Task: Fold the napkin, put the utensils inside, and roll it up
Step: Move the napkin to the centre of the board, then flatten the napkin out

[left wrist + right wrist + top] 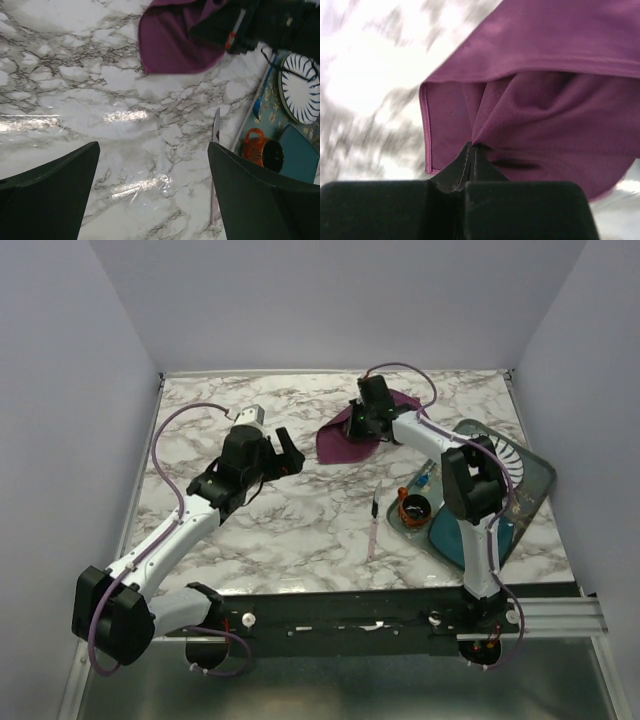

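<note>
step: folding napkin (340, 448) at 12 o'clock | right gripper (471, 150) pinched on its fold | left gripper (152, 147) wide open | tip: prob drag low toward 6, edges lined up

No text, label, brand, number or sign can be read in any of the three views. Only patterns are seen: dark radial stripes on the round white ceramic plate (300, 87), and grey veining on the white marble-patterned table top (300, 530) beside that plate.
</note>
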